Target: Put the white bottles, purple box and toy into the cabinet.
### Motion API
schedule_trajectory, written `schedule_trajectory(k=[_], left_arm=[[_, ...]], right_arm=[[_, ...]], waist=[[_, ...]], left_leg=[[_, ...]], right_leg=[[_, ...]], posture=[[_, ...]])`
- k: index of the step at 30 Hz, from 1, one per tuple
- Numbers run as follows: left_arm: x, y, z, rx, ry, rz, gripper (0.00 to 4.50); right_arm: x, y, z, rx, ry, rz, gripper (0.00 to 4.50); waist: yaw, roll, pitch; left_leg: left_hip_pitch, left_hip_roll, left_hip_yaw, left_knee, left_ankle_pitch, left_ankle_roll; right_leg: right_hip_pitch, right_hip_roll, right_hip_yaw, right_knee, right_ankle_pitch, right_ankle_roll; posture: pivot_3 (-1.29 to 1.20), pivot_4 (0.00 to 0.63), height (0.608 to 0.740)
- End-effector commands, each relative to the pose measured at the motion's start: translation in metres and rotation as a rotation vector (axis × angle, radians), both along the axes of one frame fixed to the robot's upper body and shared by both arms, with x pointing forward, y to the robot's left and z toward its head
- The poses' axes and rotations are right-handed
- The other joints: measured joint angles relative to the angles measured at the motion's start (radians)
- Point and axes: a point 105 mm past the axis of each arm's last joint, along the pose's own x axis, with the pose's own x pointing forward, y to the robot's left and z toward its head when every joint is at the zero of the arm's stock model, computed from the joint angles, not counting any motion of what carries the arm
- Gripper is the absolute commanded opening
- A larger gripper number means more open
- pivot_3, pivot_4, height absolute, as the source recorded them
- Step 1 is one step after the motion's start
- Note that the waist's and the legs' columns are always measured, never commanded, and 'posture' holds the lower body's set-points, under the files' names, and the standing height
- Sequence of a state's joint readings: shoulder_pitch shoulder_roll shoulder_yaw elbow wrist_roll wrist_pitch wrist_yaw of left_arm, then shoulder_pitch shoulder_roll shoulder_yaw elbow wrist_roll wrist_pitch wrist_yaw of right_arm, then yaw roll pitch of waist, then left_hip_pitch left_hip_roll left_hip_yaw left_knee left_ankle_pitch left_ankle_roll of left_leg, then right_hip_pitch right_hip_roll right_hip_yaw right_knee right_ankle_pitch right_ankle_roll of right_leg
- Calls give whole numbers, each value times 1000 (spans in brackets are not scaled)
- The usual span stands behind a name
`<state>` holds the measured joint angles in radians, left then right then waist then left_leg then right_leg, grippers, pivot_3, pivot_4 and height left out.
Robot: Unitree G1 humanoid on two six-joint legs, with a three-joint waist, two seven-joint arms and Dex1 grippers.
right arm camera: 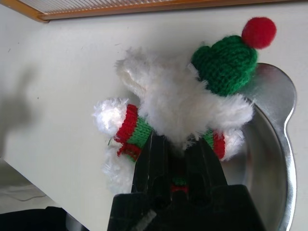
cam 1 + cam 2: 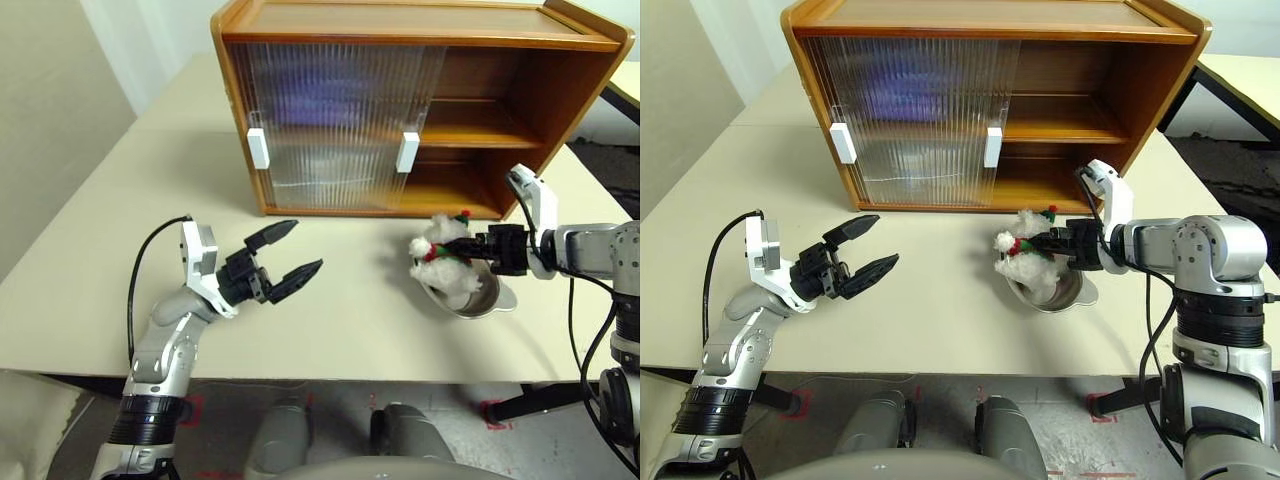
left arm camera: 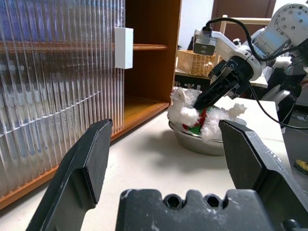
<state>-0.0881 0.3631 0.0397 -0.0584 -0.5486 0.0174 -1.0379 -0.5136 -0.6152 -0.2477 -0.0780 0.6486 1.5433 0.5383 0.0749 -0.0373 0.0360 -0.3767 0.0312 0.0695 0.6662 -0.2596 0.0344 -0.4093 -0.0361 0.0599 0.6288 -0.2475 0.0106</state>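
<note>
The toy (image 2: 432, 240), a white plush bear with a green hat and a red-green scarf, lies in a steel bowl (image 2: 492, 300) in front of the cabinet (image 2: 420, 30). My right gripper (image 2: 457, 250) reaches in from the right and is shut on the toy's (image 1: 178, 106) body between the scarf ends. Over the bare table on the left my left gripper (image 2: 301, 248) hovers open with nothing in it. The white bottles and the purple box are hidden; a purplish blur and a pale blur show through the ribbed sliding doors (image 2: 330, 120).
The sliding doors, with white handles (image 2: 258, 148), cover the cabinet's left half. Its right half stands open, with two wooden shelves (image 2: 480, 135) bare. A wicker basket (image 3: 195, 60) sits on another table beyond the cabinet. The table's front edge runs under my arms.
</note>
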Motion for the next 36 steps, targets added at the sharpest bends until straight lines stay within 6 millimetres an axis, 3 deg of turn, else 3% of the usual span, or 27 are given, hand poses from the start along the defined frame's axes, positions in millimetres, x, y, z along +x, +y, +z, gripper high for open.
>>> schedule_trajectory(k=[1, 8, 11, 18, 26, 36], left_arm=[[1, 0, -2, 3, 11, 1, 4500], [4, -2, 3, -33, 5, 2, 4500], [4, -3, 4, -35, 3, 1, 4500], [6, -4, 4, -31, 0, -1, 4500], [6, -4, 5, -25, -5, 0, 4500], [7, -4, 8, -23, -18, -14, 4500]], right_arm=[[3, -6, 13, 12, -32, -9, 181], [12, -16, 54, 64, -148, 4, 180], [25, -18, 92, 145, -276, -17, 180], [52, -16, 136, 148, -577, -32, 180], [65, -14, 148, 33, -827, 17, 180], [90, -29, 136, -195, -994, -83, 179]], waist=[[-1, 0, 0], [-1, 0, 0], [-5, 1, 0], [-2, 1, 0], [-1, 1, 0], [-2, 1, 0]], left_leg=[[0, 0, 0, 0, 0, 0], [-1, 0, 0, 0, 0, 0], [0, 0, 0, 0, 0, 0], [-1, 0, 0, -1, 0, 0], [-1, 0, 0, -1, 0, 0], [-1, 0, 0, -1, 0, 0]], right_leg=[[0, 0, 0, 0, 0, 0], [0, 0, 0, -1, 0, 0], [0, 0, 0, -2, 1, 0], [0, 1, 0, -3, 1, 0], [0, 0, 0, -3, 2, -2], [0, 0, 0, -2, 3, -3]], posture=[[180, 0, 740], [173, 0, 740], [171, 0, 740], [176, 0, 740], [179, 0, 740], [177, 0, 740]])
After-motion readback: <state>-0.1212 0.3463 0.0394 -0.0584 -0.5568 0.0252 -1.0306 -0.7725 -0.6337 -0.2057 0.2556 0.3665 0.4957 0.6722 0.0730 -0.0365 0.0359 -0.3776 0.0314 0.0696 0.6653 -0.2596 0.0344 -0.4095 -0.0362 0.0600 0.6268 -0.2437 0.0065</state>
